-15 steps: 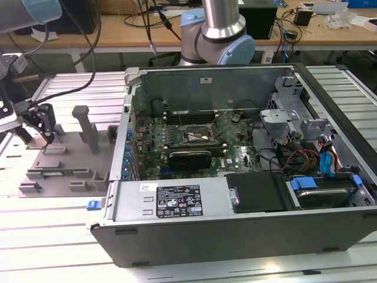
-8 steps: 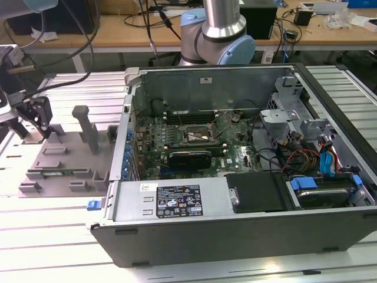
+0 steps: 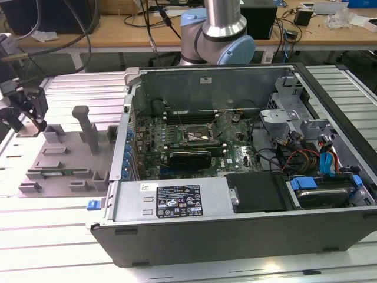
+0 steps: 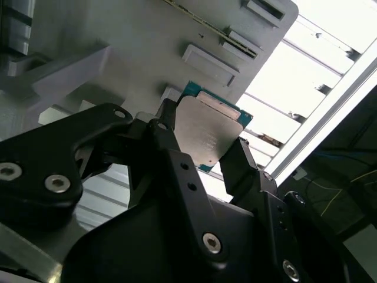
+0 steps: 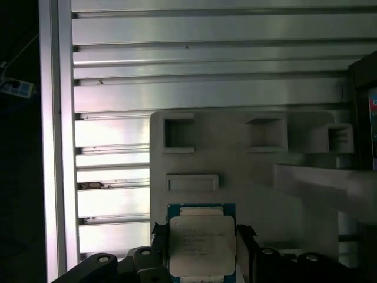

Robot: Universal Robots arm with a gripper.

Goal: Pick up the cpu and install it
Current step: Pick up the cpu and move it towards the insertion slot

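Black gripper jaws clamped on the small silver-topped square cpu, held over the grey plastic tray at the exterior view's left. Pickup done. Installation in the open computer case, well apart, not yet done.

Flat silver cpu, seemingly aloft, in tool

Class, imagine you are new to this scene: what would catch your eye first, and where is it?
The big open computer case fills the exterior view's middle and right, its motherboard bared. At that view's left the gripper hangs over a grey tray; in both wrist views it clasps the silver-topped cpu.
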